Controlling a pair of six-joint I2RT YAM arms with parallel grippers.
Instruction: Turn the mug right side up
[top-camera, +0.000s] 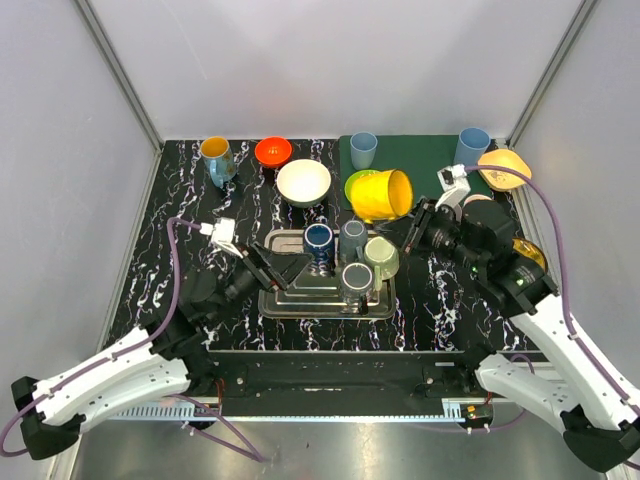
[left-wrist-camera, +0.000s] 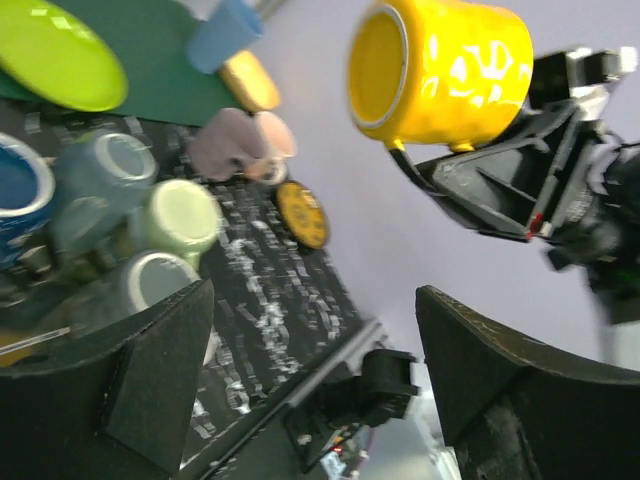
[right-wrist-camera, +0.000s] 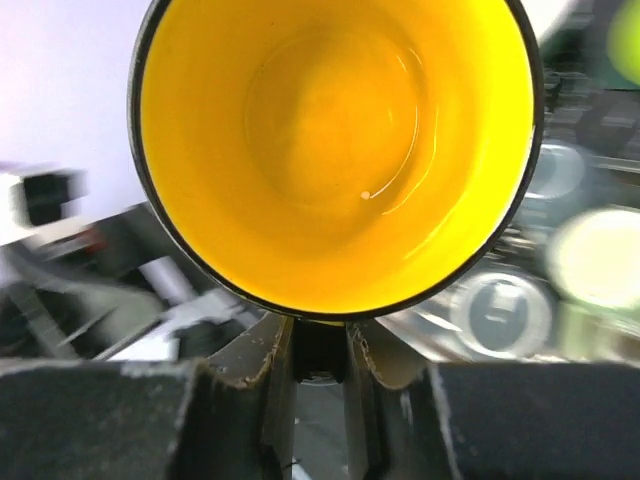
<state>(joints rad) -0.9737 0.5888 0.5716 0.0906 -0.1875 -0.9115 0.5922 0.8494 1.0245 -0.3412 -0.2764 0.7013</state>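
Observation:
The yellow mug (top-camera: 382, 194) is held in the air by my right gripper (top-camera: 416, 222), lying on its side with its mouth facing right. In the right wrist view I look straight into its yellow inside (right-wrist-camera: 335, 140), and my right gripper (right-wrist-camera: 320, 345) is shut on its handle just below the rim. It also shows in the left wrist view (left-wrist-camera: 440, 70), mouth to the right, with the right gripper's black fingers (left-wrist-camera: 500, 185) under it. My left gripper (top-camera: 275, 268) is open and empty over the left part of the metal tray (top-camera: 275, 300); in the left wrist view (left-wrist-camera: 315, 370) its jaws stand wide apart.
The tray holds a dark blue mug (top-camera: 318, 240), grey cups (top-camera: 352, 236) (top-camera: 357, 280) and a pale green cup (top-camera: 381, 256). Behind stand a white bowl (top-camera: 303, 182), orange bowl (top-camera: 272, 151), a blue mug with a yellow inside (top-camera: 216, 158), lime plate (top-camera: 352, 182), two blue cups (top-camera: 363, 149) (top-camera: 472, 145) on a green mat (top-camera: 425, 160), and a yellow dish (top-camera: 504, 168).

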